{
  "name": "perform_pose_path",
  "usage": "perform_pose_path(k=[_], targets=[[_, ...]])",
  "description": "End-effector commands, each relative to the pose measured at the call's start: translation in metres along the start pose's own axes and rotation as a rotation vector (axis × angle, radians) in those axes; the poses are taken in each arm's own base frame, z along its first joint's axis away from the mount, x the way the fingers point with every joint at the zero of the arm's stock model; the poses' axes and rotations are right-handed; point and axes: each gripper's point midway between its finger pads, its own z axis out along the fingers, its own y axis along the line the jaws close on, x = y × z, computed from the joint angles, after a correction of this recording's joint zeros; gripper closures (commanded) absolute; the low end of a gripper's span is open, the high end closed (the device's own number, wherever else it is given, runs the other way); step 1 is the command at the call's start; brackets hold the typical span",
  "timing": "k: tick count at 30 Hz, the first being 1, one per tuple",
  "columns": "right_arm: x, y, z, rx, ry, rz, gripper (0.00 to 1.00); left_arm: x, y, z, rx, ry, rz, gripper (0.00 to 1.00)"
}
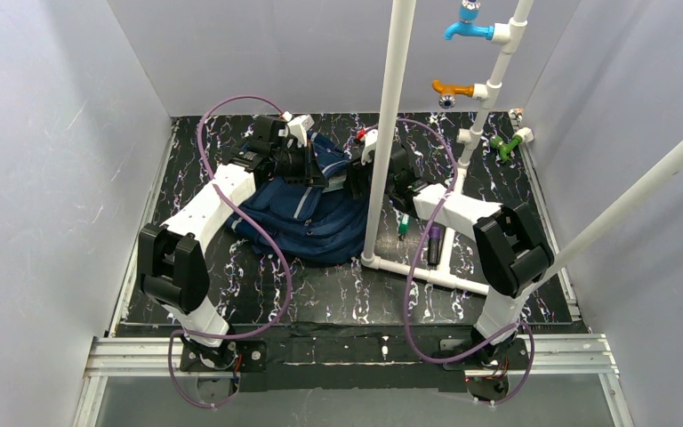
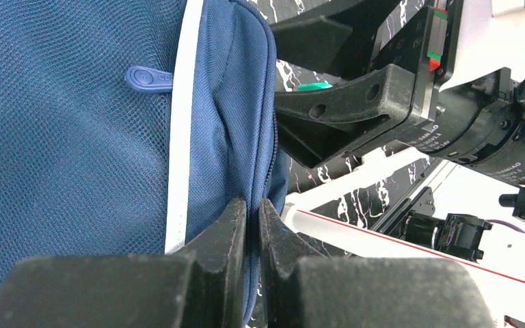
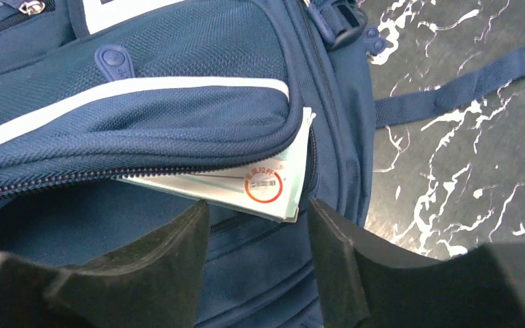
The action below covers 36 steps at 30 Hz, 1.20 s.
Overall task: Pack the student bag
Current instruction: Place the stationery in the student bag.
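The navy student bag [image 1: 307, 218] lies in the middle of the black marbled table. My left gripper [image 1: 307, 165] is shut on the bag's fabric edge by the zip [image 2: 253, 205] and holds that flap up. My right gripper [image 1: 360, 173] is open and empty, its fingers [image 3: 178, 253] just above the bag's open compartment. A pale booklet [image 3: 260, 188] with a red circular sticker pokes out of that opening under the zipped flap. The bag [image 3: 178, 123] fills most of the right wrist view, with a white stripe and a loose strap [image 3: 451, 96] on the table.
A white pipe frame [image 1: 382, 133] stands upright right of the bag, its base bars [image 1: 427, 271] on the table. Pens or markers [image 1: 433, 240] lie by the right arm. Blue [image 1: 467, 27] and orange [image 1: 453, 89] taps hang on the back pipe; a green fitting [image 1: 505, 144] sits far right.
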Motion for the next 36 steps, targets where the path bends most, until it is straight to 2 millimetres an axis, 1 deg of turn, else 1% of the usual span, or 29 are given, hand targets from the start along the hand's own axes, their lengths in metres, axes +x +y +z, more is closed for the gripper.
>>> perform_pose_path(k=[1,2,4,5,6,7,9,11,12,13,14,15,16,17,18,19,20,21,22,24,25,27,31,33,34,35,36], targets=[[-0.047,0.006,0.009,-0.056,-0.184,-0.089,0.37,-0.016,-0.057,-0.033,0.171,-0.061,0.07,1.0],[-0.047,0.007,0.012,-0.072,-0.196,-0.137,0.4,-0.016,-0.058,-0.033,0.173,-0.06,0.072,1.0],[-0.048,0.004,0.016,-0.095,-0.225,-0.195,0.43,-0.016,-0.057,-0.031,0.174,-0.057,0.068,1.0],[-0.048,0.005,0.018,-0.139,-0.234,-0.204,0.45,-0.016,-0.056,-0.031,0.174,-0.056,0.066,1.0],[-0.046,0.007,0.021,-0.184,-0.228,-0.213,0.5,-0.016,-0.057,-0.03,0.178,-0.055,0.065,1.0],[-0.044,0.008,0.02,-0.22,-0.219,-0.229,0.53,-0.016,-0.057,-0.031,0.178,-0.056,0.067,1.0],[-0.039,0.017,0.013,-0.292,-0.237,-0.282,0.54,-0.017,-0.057,-0.033,0.17,-0.06,0.075,1.0],[-0.032,0.029,0.006,-0.377,-0.243,-0.339,0.52,-0.017,-0.055,-0.032,0.161,-0.061,0.082,1.0],[-0.033,0.035,0.003,-0.409,-0.257,-0.353,0.51,-0.017,-0.055,-0.032,0.162,-0.06,0.082,1.0],[-0.04,0.041,0.001,-0.432,-0.285,-0.32,0.5,-0.017,-0.055,-0.03,0.166,-0.055,0.074,1.0],[-0.062,0.035,-0.005,-0.382,-0.431,-0.131,0.5,-0.016,-0.055,-0.029,0.17,-0.06,0.066,1.0],[-0.072,0.038,-0.005,-0.405,-0.502,-0.025,0.51,-0.015,-0.055,-0.03,0.17,-0.063,0.064,1.0],[-0.08,0.039,-0.001,-0.428,-0.543,0.033,0.5,-0.014,-0.056,-0.03,0.175,-0.06,0.061,1.0],[-0.082,0.036,0.004,-0.427,-0.554,0.067,0.48,-0.013,-0.055,-0.031,0.175,-0.058,0.061,1.0],[-0.08,0.027,0.017,-0.405,-0.52,0.121,0.45,-0.012,-0.054,-0.032,0.166,-0.063,0.061,1.0],[-0.075,0.012,0.025,-0.322,-0.438,0.161,0.41,-0.012,-0.053,-0.031,0.162,-0.064,0.062,1.0],[-0.067,0.004,0.025,-0.273,-0.372,0.165,0.4,-0.012,-0.051,-0.03,0.153,-0.064,0.059,1.0],[-0.048,-0.004,0.016,-0.21,-0.291,0.153,0.33,-0.013,-0.049,-0.028,0.147,-0.071,0.056,1.0],[-0.034,-0.013,0.008,-0.152,-0.253,0.147,0.27,-0.015,-0.046,-0.027,0.134,-0.085,0.047,1.0],[-0.028,-0.019,-0.002,-0.109,-0.229,0.142,0.22,-0.017,-0.045,-0.026,0.129,-0.098,0.038,1.0],[-0.029,-0.02,-0.006,-0.098,-0.22,0.144,0.2,-0.019,-0.045,-0.026,0.126,-0.107,0.035,1.0],[-0.029,-0.021,-0.012,-0.088,-0.179,0.144,0.19,-0.024,-0.044,-0.027,0.122,-0.123,0.027,1.0],[-0.037,-0.024,-0.032,-0.034,-0.139,0.154,0.12,-0.031,-0.044,-0.031,0.113,-0.146,0.027,1.0],[-0.038,-0.029,-0.046,0.02,-0.104,0.163,0.05,-0.033,-0.044,-0.033,0.114,-0.151,0.026,1.0],[-0.036,-0.036,-0.054,0.068,-0.071,0.172,0.02,-0.033,-0.044,-0.033,0.116,-0.15,0.025,1.0],[-0.028,-0.042,-0.061,0.118,-0.022,0.183,0.02,-0.033,-0.045,-0.033,0.12,-0.149,0.025,1.0],[-0.012,-0.055,-0.069,0.192,0.055,0.198,0.02,-0.032,-0.044,-0.033,0.122,-0.144,0.024,1.0]])
